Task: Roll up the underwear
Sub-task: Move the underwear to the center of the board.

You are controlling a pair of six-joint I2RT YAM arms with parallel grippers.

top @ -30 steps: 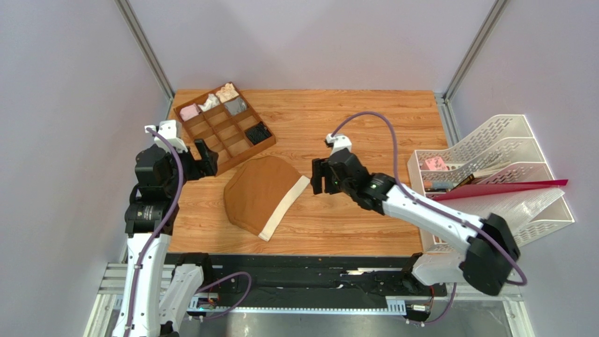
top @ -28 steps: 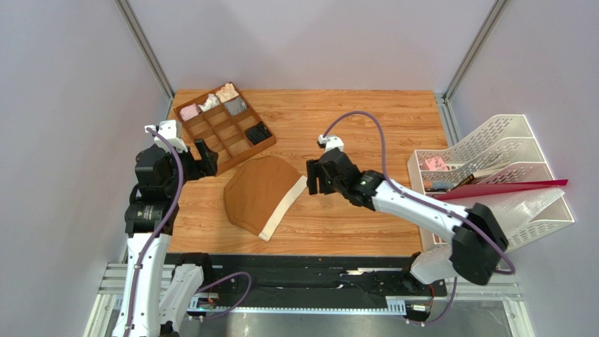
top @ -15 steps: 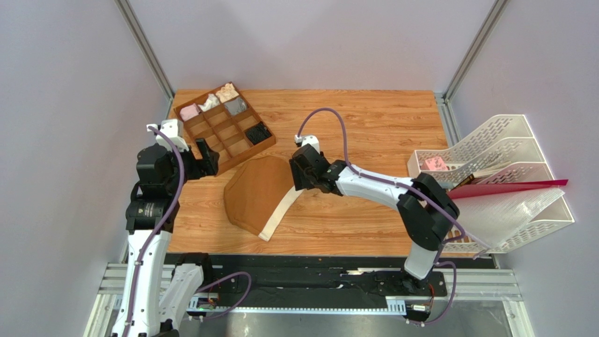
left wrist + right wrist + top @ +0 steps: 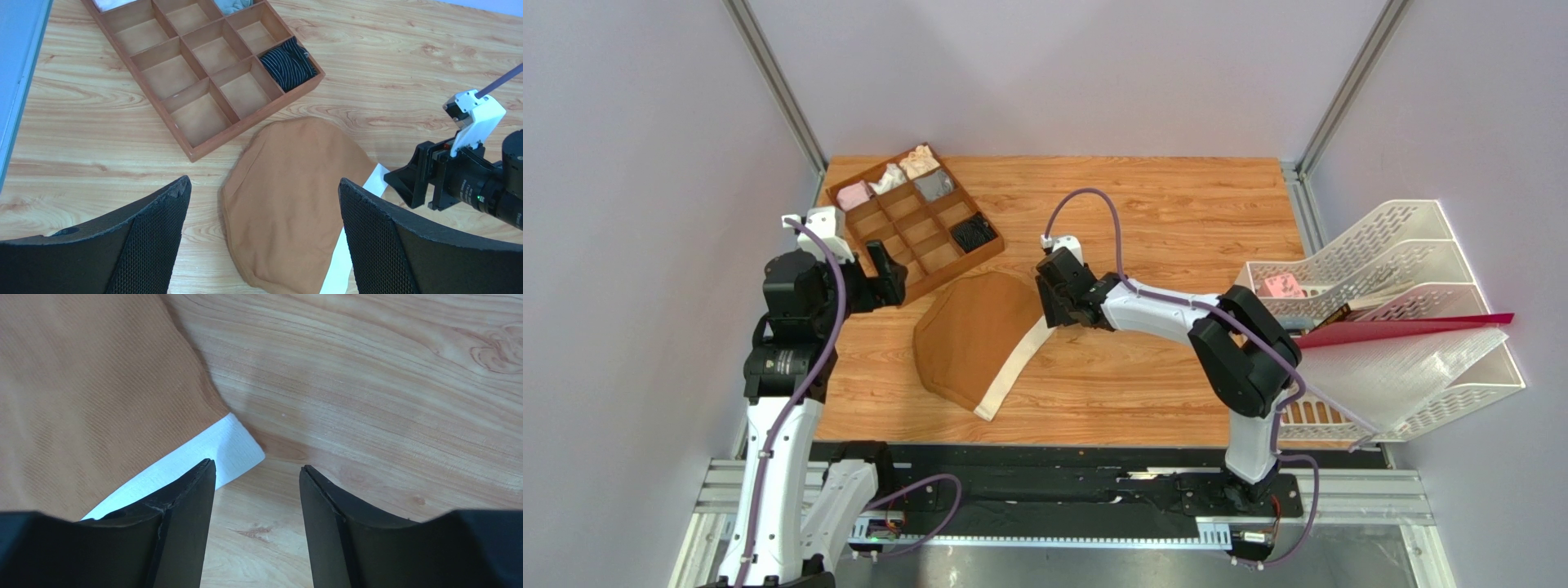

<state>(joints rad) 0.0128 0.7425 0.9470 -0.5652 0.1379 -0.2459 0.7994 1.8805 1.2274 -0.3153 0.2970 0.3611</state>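
Note:
The underwear (image 4: 974,333) lies flat on the wooden table, brown with a cream-white band (image 4: 1020,355) along its right edge. It also shows in the left wrist view (image 4: 294,202) and the right wrist view (image 4: 80,398). My right gripper (image 4: 1053,301) is open and low over the band's upper corner (image 4: 236,447). In its wrist view (image 4: 258,468) its left finger overlaps that corner and its right finger is over bare wood. My left gripper (image 4: 887,277) is open and empty, to the left of the underwear; in its wrist view (image 4: 264,184) it looks down on the garment from above.
A brown wooden compartment tray (image 4: 906,233) stands at the back left, holding small pink, white, grey and black fabric bundles. A white plastic file rack (image 4: 1382,263) with a red folder (image 4: 1418,327) stands at the table's right edge.
My right gripper has moved left across the table to the upper corner of the underwear's cream band. The left arm has barely moved. The underwear lies as before.

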